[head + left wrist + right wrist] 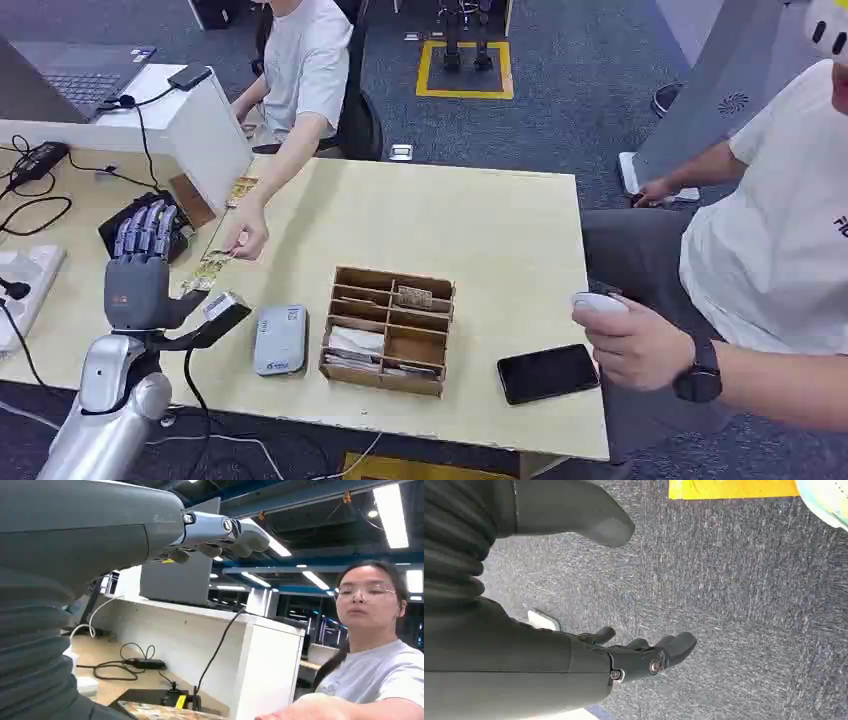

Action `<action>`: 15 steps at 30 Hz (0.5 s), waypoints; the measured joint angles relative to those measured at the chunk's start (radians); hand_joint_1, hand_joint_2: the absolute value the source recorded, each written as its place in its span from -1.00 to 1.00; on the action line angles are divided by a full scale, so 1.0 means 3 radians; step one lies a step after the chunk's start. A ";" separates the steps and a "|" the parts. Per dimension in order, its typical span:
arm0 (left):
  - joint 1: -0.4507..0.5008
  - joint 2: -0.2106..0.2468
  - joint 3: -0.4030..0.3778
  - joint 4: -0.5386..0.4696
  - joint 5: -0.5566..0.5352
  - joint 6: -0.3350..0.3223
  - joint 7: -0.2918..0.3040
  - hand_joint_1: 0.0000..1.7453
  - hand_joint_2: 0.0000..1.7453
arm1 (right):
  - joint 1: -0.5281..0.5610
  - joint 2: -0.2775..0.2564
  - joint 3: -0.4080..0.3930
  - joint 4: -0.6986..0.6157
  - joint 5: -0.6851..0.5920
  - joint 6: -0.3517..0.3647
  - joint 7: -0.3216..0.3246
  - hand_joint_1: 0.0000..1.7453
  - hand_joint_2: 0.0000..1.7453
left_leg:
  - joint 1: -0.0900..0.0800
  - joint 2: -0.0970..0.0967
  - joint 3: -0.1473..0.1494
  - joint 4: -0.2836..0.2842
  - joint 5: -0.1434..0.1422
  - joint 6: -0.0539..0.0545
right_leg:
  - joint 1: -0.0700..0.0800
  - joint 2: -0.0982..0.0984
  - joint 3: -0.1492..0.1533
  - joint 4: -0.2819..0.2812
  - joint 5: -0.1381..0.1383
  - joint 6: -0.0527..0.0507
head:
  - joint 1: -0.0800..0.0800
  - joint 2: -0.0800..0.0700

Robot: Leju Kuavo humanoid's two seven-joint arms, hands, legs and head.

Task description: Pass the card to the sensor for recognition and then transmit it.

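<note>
Left hand: raised at frame left, fingers upright and apart, apparently empty; card beside it. Right hand: empty, fingers loosely extended.

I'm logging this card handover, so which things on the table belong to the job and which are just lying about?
Belonging to the job:
card, in a person's hand
grey sensor
left hand, raised and empty

Lying about:
wooden organizer
black phone
laptop
power adapter and cables
</note>
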 joint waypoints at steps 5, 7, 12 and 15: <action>0.0000 0.0000 0.0001 0.0000 0.0079 -0.0028 -0.0039 1.00 1.00 | -0.0002 0.0000 0.0000 0.0000 0.0019 -0.0003 -0.0003 -1.00 1.00 | 0.0000 0.0000 0.0000 0.0000 0.0000 0.0000 | 0.0000 0.0000 0.0000 0.0000 0.0000 0.0000 | 0.0000 0.0000; 0.0001 0.0000 0.0001 0.0000 0.0099 -0.0032 -0.0044 1.00 1.00 | -0.0002 0.0000 0.0000 0.0000 0.0050 -0.0003 0.0000 -1.00 1.00 | 0.0000 0.0000 0.0000 0.0000 0.0000 0.0000 | 0.0000 0.0000 0.0000 0.0000 0.0000 0.0000 | 0.0000 0.0000; 0.0001 0.0000 0.0005 0.0000 0.0206 -0.0079 -0.0081 1.00 1.00 | -0.0002 0.0000 0.0000 0.0000 0.0052 -0.0004 0.0001 -1.00 1.00 | 0.0000 0.0000 0.0000 0.0000 0.0000 0.0000 | 0.0000 0.0000 0.0000 0.0000 0.0000 0.0000 | 0.0000 0.0000; 0.0001 0.0000 0.0010 0.0000 0.0239 -0.0099 -0.0099 1.00 1.00 | -0.0002 0.0000 0.0000 0.0000 0.0053 -0.0004 0.0000 -1.00 1.00 | 0.0000 0.0000 0.0000 0.0000 0.0000 0.0000 | 0.0000 0.0000 0.0000 0.0000 0.0000 0.0000 | 0.0000 0.0000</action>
